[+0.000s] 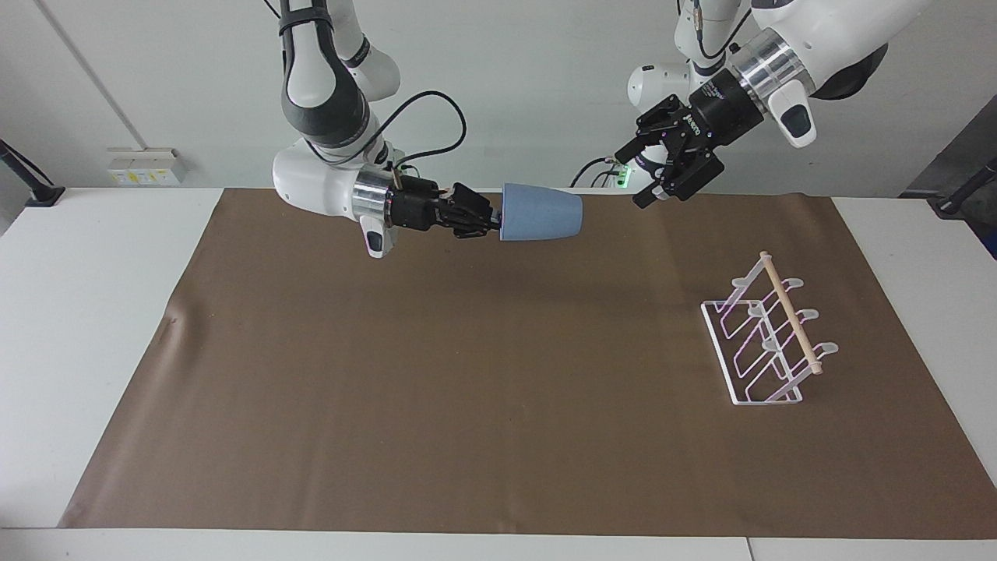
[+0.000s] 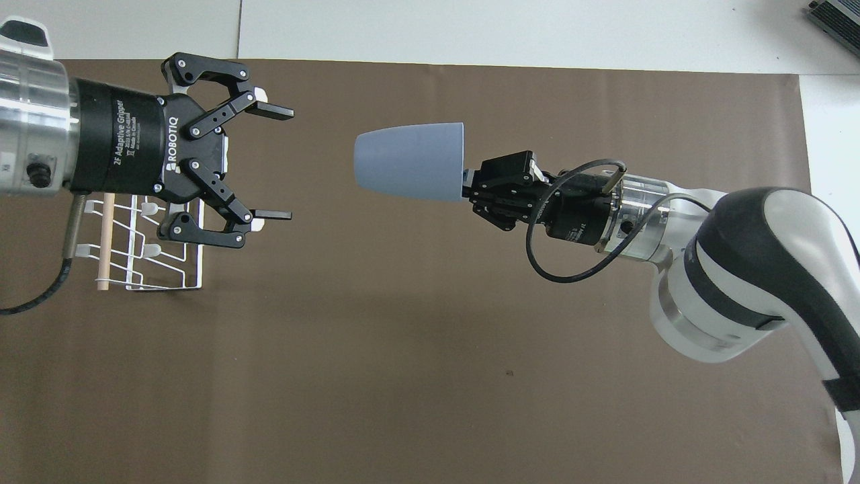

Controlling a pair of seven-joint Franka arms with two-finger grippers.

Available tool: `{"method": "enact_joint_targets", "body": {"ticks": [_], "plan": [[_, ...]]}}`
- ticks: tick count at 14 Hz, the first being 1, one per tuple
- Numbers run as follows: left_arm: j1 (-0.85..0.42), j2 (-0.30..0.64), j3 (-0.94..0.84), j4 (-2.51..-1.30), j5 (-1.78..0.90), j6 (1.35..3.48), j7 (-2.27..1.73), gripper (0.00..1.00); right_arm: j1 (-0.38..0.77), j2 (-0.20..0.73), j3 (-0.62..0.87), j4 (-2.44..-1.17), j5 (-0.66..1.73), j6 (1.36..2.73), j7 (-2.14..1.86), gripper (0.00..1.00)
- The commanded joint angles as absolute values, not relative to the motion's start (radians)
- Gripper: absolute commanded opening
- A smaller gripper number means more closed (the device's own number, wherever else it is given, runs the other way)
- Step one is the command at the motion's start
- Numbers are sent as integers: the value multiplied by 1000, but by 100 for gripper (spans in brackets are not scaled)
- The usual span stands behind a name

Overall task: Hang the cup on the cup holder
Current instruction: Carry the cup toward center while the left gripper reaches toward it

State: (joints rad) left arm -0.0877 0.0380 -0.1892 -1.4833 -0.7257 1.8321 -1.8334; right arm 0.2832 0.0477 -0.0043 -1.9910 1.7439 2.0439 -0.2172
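Jutting sideways from right pincer (image 1: 495, 217): cup (image 1: 541, 212)

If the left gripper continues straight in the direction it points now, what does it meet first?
Probably the cup. The open left gripper points at its narrow end, with only air between them; the right gripper holds it by the rim. In the facing view their heights look slightly different, so it might pass close instead.

Two Franka arms showing glossy white shells with dark grey joint bands.
Each wrist is carrying a polished silver flange ring; the black linkage-style left gripper (image 2: 272, 163) is displaying white "ROBOTIQ 2F Adaptive Gripper" lettering, and a black cable is looping beside the right gripper (image 2: 470, 191). Green LEDs are glowing at the bases.
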Motion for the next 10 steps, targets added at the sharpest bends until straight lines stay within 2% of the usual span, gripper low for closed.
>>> {"method": "enact_joint_targets", "body": {"ticks": [1, 10], "plan": [[-115, 87, -181, -1465, -747, 1868, -1957, 100, 287, 38, 0, -2000, 1772, 2062, -201, 0], [-169, 89, -181, -1500, -769, 1884, -2106, 100, 288, 38, 0, -2000, 1770, 2065, -201, 0]]}}
